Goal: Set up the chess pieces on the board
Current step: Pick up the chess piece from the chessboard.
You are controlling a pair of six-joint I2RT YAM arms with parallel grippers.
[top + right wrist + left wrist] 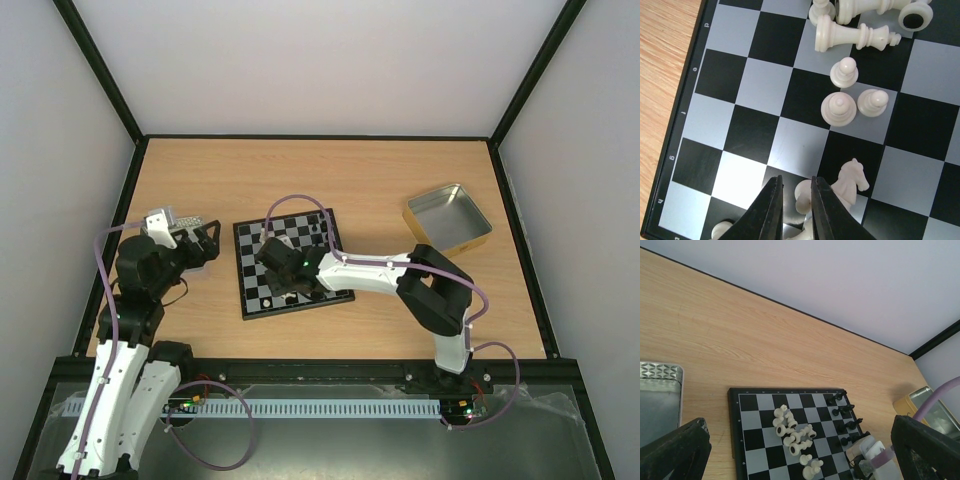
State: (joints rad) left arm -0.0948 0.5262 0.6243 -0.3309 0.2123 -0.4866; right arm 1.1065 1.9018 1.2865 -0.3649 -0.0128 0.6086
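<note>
Early going: a few black chessmen (845, 412) stand at the board's (752, 422) far-right edge; white chessmen (795, 435) lie heaped mid-board. Your right gripper (792, 202) is nearly closed, load unclear; left gripper (197, 243) gapes empty.

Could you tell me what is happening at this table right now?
The right gripper is low over the board, its narrowly parted fingers at a cream-white piece beside the knight; whether it grips is unclear. White pieces sit jumbled mid-board, some toppled, while black pieces stand along one edge. The left gripper hangs open near a silver tin.
</note>
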